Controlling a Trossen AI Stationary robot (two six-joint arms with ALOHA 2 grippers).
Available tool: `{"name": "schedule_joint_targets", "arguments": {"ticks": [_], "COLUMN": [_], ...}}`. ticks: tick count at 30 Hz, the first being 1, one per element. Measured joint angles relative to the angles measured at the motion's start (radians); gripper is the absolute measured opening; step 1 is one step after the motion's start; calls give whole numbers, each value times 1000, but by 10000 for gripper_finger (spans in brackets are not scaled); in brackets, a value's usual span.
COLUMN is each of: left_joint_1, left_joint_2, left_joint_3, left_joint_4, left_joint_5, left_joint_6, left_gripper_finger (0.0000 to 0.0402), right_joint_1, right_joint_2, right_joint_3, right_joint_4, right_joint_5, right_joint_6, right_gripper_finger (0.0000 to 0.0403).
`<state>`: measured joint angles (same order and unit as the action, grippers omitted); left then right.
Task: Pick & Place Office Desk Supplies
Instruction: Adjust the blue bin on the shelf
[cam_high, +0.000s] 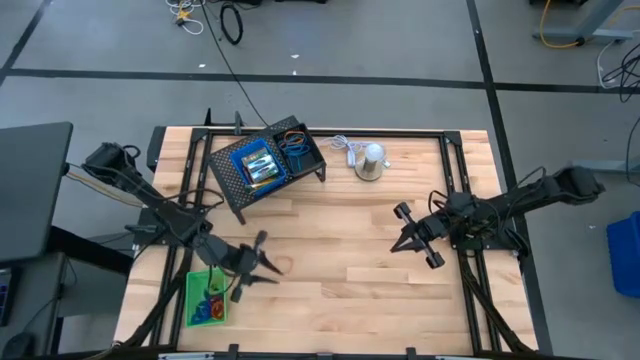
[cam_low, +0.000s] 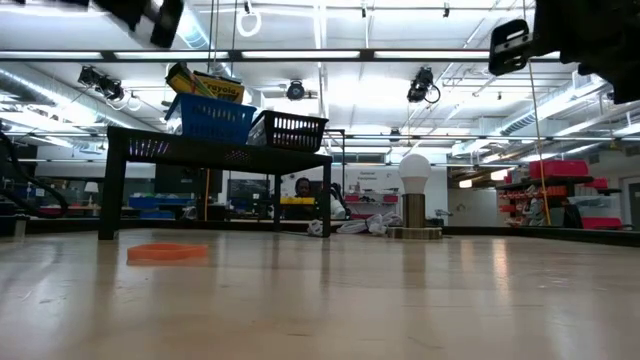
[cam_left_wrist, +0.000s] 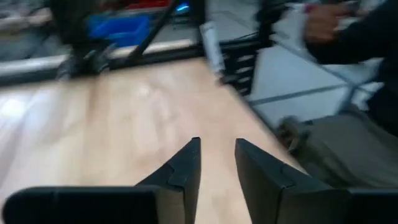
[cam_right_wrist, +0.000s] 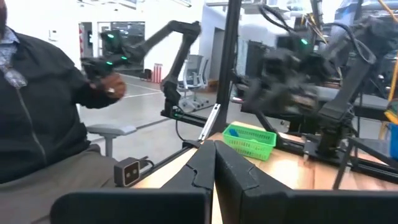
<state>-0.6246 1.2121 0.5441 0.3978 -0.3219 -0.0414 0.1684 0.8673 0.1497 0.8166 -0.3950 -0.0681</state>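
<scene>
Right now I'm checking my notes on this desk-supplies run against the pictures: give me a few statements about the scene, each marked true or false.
1. The yellow-green crayon boxes lie in the small blue tray on the large black mesh rack. True.
2. The thin orange elastic loop hangs from the left gripper. False: it lies flat on the wooden table, and that gripper holds nothing, its fingers slightly apart.
3. The right gripper is shut and empty. True.
4. The small green tray sits at the table's far edge beside the silver dome-shaped thing. False: it sits at the near left corner.
5. A person's hand shows beyond the table. True.
</scene>
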Motion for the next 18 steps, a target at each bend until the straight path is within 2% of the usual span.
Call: {"name": "schedule_joint_targets", "arguments": {"ticks": [4, 7, 10, 12, 15, 18], "left_joint_1": [-23, -43, -72, -91, -111, -116], "left_joint_2": [-134, -267, -415, -488, -563, -615], "left_joint_3": [-155, -266, -336, -352, -342, -321], "left_joint_4": [44, 114, 118, 63, -123, -286], "left_joint_5": [-174, -295, -429, -528, -704, -813], "left_joint_6": [-76, -89, -94, -117, -215, -338], "left_gripper_finger": [72, 42, 11, 6, 4, 3], "right_joint_1": [17, 24, 25, 25, 25, 25], "right_joint_2": [0, 0, 0, 0, 0, 1], "right_joint_3": [0, 0, 0, 0, 0, 0], "right_joint_4": [0, 4, 3, 0, -2, -4], "right_joint_5": [-1, 2, 27, 43, 61, 74], "right_joint_6": [-8, -8, -11, -15, -15, -15], "right_gripper_finger": [12, 12, 13, 13, 13, 13]}}
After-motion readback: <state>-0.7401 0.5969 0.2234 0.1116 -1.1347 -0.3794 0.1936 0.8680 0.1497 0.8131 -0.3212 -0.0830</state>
